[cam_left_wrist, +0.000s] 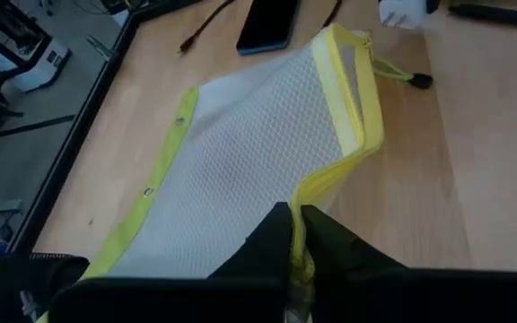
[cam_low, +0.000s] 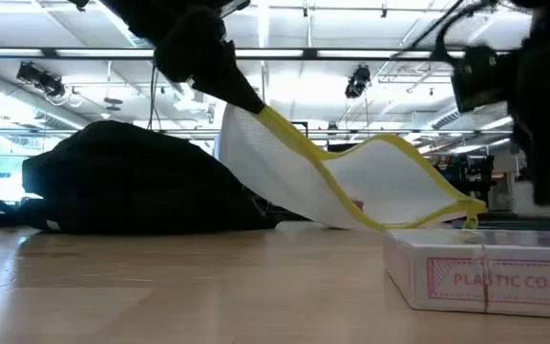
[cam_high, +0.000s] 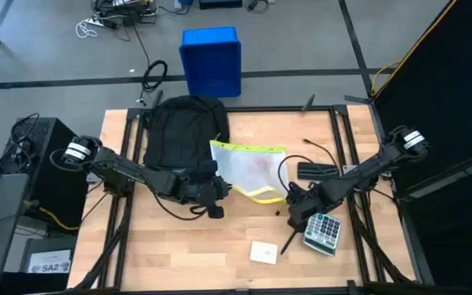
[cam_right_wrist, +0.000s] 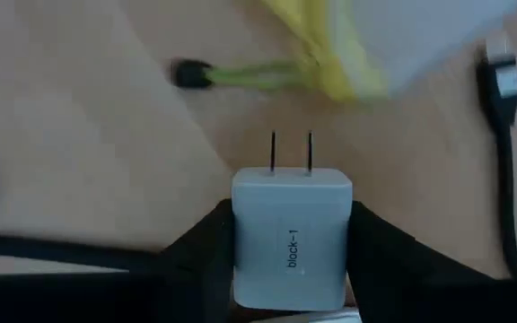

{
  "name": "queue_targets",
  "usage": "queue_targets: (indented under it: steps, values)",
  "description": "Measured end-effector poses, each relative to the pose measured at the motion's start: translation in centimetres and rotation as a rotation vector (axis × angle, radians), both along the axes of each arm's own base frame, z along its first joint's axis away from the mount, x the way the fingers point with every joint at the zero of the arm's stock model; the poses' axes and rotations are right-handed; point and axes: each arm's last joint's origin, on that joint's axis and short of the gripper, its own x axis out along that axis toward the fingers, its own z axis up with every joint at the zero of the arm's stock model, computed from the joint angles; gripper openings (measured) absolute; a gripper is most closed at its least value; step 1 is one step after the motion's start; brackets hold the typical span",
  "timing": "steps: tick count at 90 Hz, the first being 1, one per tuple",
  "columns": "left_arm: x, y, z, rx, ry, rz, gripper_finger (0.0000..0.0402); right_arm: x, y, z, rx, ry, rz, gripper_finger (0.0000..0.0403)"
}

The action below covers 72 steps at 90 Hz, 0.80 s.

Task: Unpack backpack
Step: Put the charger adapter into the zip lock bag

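Fingers of left gripper (cam_left_wrist: 296, 235) pinch mesh pouch (cam_left_wrist: 249, 152) edge.

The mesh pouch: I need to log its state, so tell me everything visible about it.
The mesh pouch is open, white see-through netting edged in yellow, with a yellow pull cord. The left pincer is shut on one yellow edge, lifting that side; the far end sags to the table. It lies between the backpack and the right pincer.

One backpack (cam_high: 183, 131), one mesh pouch (cam_high: 244, 168), one calculator (cam_high: 324, 231).
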Motion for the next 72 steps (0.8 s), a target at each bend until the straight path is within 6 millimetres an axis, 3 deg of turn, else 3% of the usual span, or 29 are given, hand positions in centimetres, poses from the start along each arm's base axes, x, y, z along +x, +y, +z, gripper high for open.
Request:
queue_targets:
  steps: [14, 34, 50, 72]
  values:
    - [0.0, 0.0, 0.0, 0.001, -0.001, 0.0, 0.0, 2.2, 1.0, 2.4, -0.002, -0.207, 0.058, 0.0142]
    - [0.2, 0.0, 0.2, -0.013, -0.031, 0.004, 0.0, 4.8, 1.3, 4.1, 0.034, -0.495, 0.168, 0.0142]
    - [0.3, -0.1, 0.4, -0.022, -0.061, 0.005, 0.0, 5.4, -0.5, 4.0, 0.012, -0.476, 0.134, 0.0142]
    - [0.4, -0.1, 0.6, -0.027, -0.077, 0.005, 0.0, 5.1, -3.6, 2.8, -0.02, -0.292, 0.04, 0.0142]
